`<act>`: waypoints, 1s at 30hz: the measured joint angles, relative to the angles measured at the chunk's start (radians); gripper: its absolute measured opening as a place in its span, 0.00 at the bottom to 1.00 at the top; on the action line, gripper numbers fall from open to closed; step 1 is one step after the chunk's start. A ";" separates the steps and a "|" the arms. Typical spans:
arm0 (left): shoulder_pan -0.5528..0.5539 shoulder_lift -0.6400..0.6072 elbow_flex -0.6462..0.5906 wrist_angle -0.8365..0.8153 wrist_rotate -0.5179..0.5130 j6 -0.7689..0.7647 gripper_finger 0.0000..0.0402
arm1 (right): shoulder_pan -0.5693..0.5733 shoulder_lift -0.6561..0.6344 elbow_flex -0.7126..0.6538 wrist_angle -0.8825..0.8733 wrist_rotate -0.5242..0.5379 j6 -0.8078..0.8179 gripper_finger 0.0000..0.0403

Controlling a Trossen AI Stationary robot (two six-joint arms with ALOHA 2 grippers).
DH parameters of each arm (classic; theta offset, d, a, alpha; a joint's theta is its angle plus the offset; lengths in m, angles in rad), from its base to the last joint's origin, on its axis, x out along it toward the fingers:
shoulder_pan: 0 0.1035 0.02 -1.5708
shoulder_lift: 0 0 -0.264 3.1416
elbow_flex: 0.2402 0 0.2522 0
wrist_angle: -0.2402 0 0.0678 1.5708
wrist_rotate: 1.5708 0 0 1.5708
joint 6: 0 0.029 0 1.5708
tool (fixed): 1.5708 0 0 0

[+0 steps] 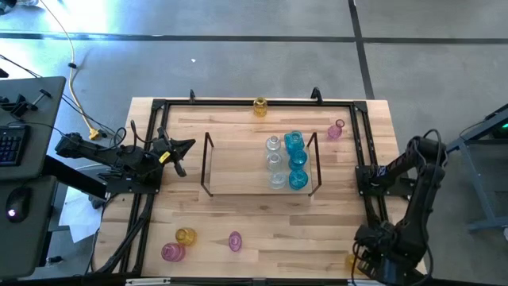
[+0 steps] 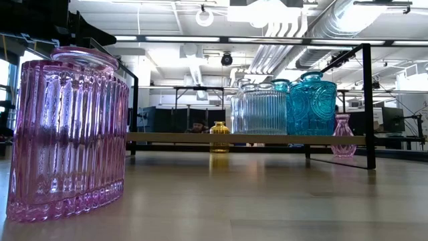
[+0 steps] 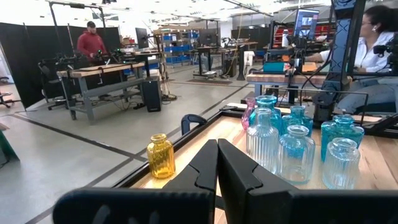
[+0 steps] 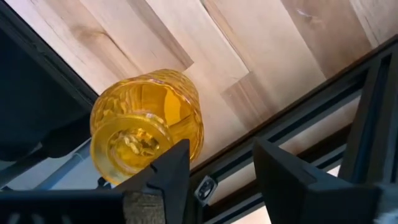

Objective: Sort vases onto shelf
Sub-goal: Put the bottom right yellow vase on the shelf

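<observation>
High view, shelf [image 1: 238, 184]: mid-table, clear and blue vases [image 1: 286, 160] clustered at its right end
Left gripper [image 1: 189, 144]: jaws pressed shut, empty, beside the shelf's left end
Right gripper [image 4: 217, 163]: jaws parted, empty, over the table's near right corner
Amber vase [image 4: 146, 126]: just beside those parted fingers, at the table's edge

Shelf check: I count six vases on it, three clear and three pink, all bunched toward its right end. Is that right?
Not quite. The high view shows the shelf holding three clear vases and three cyan-blue vases, not pink ones. The count of six and the bunching toward the right end are correct.
</observation>
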 joint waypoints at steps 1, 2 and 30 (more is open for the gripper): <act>0.000 0.000 0.000 0.000 0.000 0.000 0.00 | 0.000 0.005 0.000 0.000 0.000 -0.005 0.39; 0.000 0.000 0.000 0.000 0.000 0.000 0.00 | 0.000 0.008 0.000 0.001 0.000 -0.007 0.39; 0.000 0.000 0.000 0.000 0.000 0.000 0.00 | 0.002 -0.057 -0.002 0.019 0.063 0.053 0.46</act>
